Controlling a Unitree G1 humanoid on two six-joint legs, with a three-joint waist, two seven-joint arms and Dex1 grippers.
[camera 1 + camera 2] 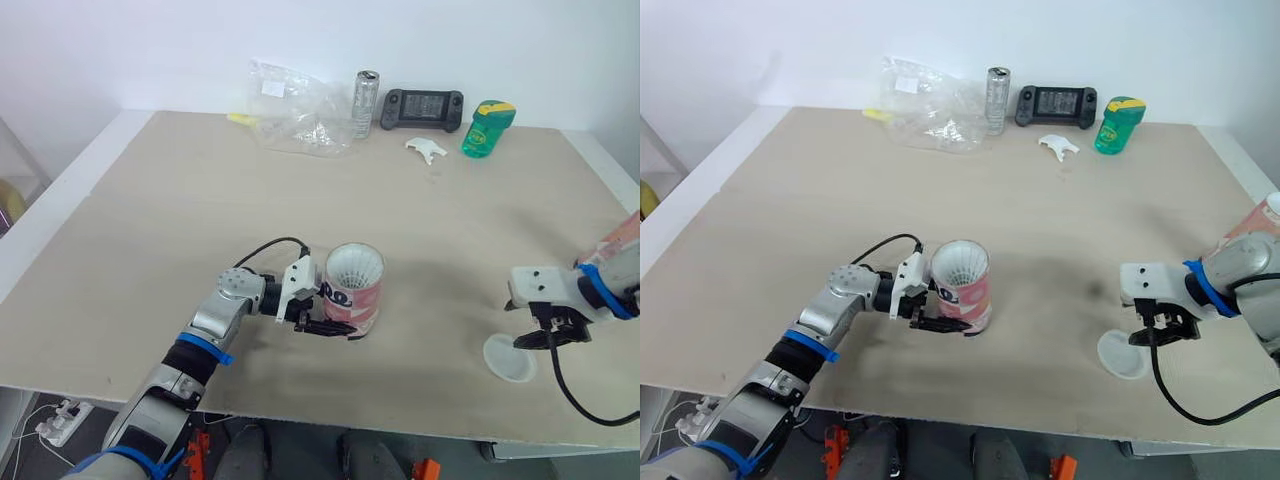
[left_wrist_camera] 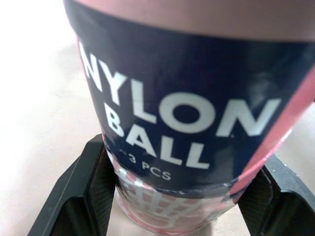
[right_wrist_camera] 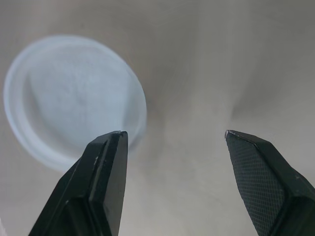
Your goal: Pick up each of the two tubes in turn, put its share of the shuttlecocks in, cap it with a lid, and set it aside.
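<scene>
A pink and navy tube (image 1: 355, 285) marked "NYLON BALL" (image 2: 187, 98) stands upright near the table's front. Its top is open and a white shuttlecock (image 1: 354, 268) shows inside. My left gripper (image 1: 333, 325) is shut on the tube's lower part, one finger (image 2: 83, 191) on each side. To the right, a white lid (image 1: 508, 357) lies flat on the table. My right gripper (image 1: 547, 338) hangs open just beside and above the lid (image 3: 74, 98), holding nothing. A second pink tube (image 1: 1262, 220) shows at the right edge, partly hidden behind my right arm.
Along the far edge stand a crumpled clear plastic bag (image 1: 300, 118), a silver can (image 1: 366, 103), a black handheld controller (image 1: 422, 108) and a green bottle (image 1: 487, 128). A small white part (image 1: 426, 150) lies before them. The table's front edge (image 1: 400, 430) is close.
</scene>
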